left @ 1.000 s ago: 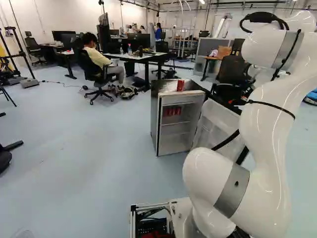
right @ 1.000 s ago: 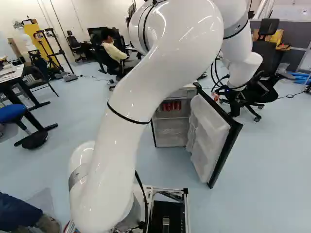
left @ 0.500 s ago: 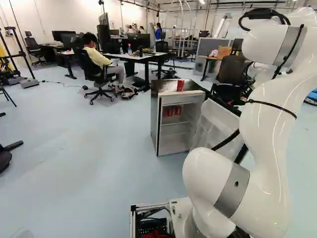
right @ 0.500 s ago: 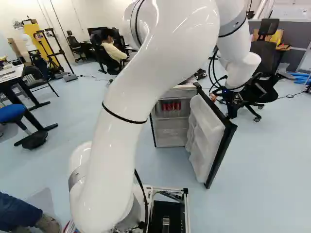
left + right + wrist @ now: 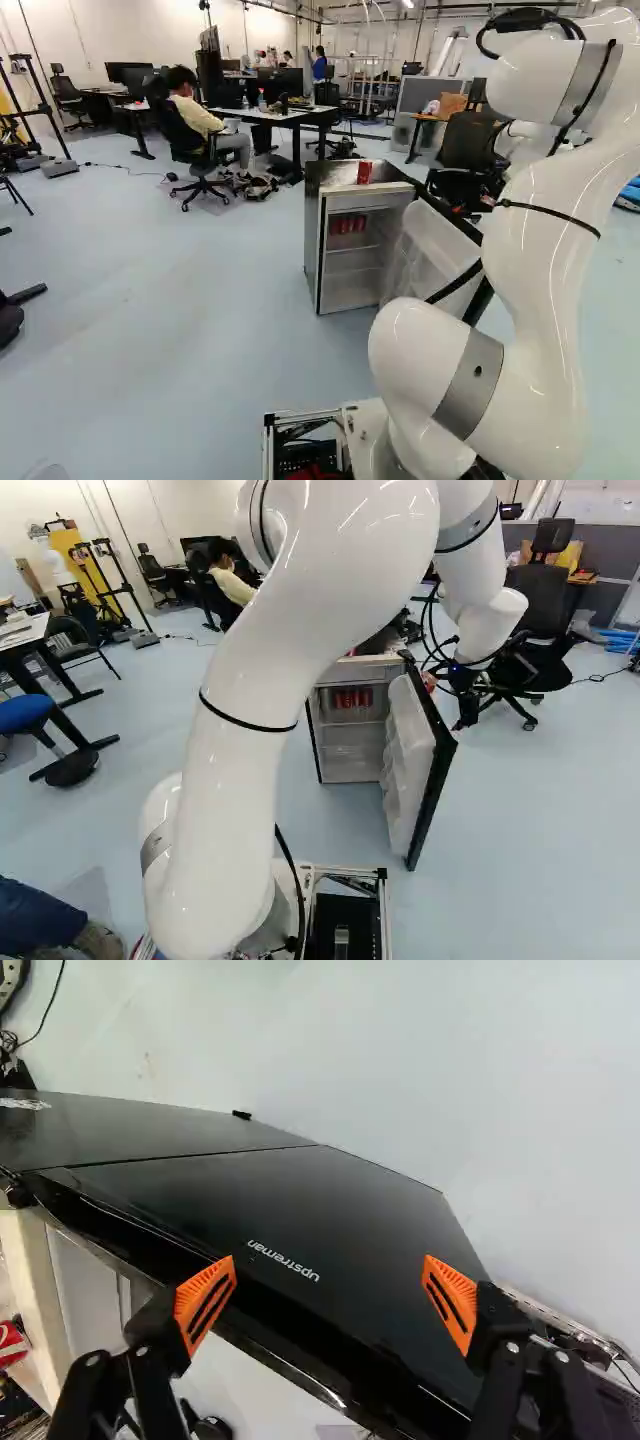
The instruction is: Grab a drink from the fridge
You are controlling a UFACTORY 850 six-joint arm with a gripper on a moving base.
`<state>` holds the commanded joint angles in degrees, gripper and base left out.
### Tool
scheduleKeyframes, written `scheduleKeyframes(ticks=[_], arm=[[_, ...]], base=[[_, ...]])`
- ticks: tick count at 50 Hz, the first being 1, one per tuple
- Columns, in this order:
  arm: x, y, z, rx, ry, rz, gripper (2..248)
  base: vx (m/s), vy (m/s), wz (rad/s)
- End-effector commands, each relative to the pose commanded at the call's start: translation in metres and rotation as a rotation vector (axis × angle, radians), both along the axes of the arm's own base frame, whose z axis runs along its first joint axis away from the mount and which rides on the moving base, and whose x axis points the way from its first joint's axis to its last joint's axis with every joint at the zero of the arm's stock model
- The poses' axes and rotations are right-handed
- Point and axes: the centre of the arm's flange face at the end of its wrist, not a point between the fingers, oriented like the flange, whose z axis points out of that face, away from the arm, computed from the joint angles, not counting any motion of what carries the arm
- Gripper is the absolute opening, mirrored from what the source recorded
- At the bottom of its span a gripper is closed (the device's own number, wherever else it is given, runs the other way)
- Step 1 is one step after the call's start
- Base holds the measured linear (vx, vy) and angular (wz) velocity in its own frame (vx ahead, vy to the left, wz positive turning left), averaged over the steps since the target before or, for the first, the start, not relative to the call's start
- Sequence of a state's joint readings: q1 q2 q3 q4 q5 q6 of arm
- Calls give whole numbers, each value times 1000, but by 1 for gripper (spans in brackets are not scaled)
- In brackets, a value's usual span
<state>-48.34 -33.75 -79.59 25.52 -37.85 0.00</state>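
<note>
Glossy white arm [image 5: 335,610] — grey joint bands [image 5: 468,385], thin black straps [image 5: 240,720] — slotted orange pads [image 5: 204,1302].

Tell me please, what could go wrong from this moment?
The open tool is very close to the outer side of the fridge door, so it could push the door toward closed and block the way to the red cans inside. Also, one red can stands on top of the fridge; a bump might make it fall.
</note>
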Motion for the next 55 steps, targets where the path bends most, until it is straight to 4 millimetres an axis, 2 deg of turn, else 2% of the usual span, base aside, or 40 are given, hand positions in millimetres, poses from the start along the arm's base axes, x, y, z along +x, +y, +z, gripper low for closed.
scheduleKeyframes(ticks=[55], arm=[[6,64,0,61,42,88,247]], base=[[0,0,0]])
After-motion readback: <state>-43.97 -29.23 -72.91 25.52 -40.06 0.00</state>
